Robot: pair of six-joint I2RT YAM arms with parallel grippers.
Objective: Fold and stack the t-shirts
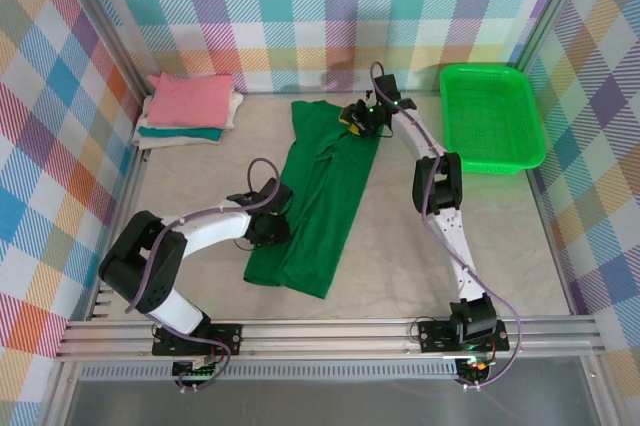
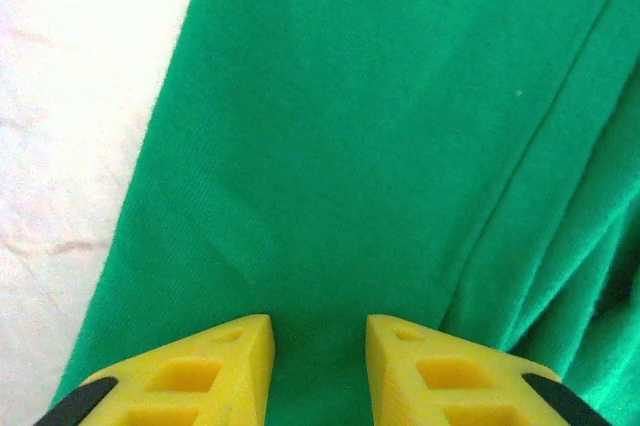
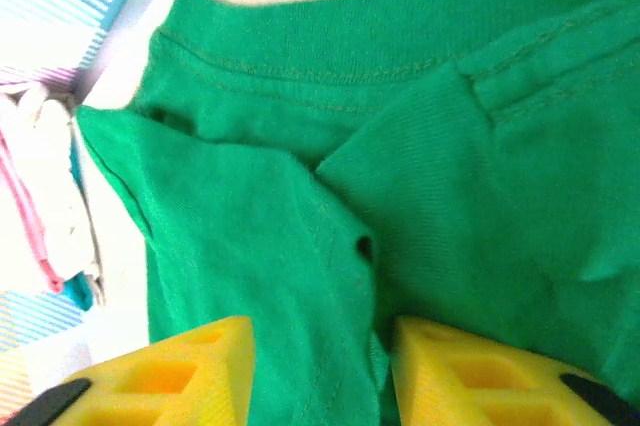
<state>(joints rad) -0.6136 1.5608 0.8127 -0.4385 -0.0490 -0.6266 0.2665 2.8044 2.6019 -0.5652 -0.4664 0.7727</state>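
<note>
Top external view puts the dark green t-shirt (image 1: 320, 201) in the middle of the table (image 1: 480, 246). It is already doubled lengthwise into a long strip slanting from the far edge toward the near edge. I judge the lengthwise folds done and a crosswise fold next, which would explain why my arms sit at opposite ends of the strip.

My left gripper (image 1: 268, 224) rests on the strip's left side, close to its near end. From the left wrist, my yellow fingers (image 2: 215, 371) stand a narrow gap apart over flat, smooth cloth. Nothing is bunched between them, so I read this as pinning or lining up rather than gripping.

My right gripper (image 1: 357, 118) is at the far end, by the collar (image 3: 330, 56). From the right wrist, a ridge of cloth runs down into the gap between the jaws. I cannot tell whether it is pinched or merely lying under them.

The pink shirt (image 1: 190, 99) tops the white shirt (image 1: 236, 108) and teal shirt (image 1: 185, 133) in the far left corner. I judge that pile to be where this one belongs. The bright green basket (image 1: 480, 69) stands in the far right corner, well apart from the cloth.
</note>
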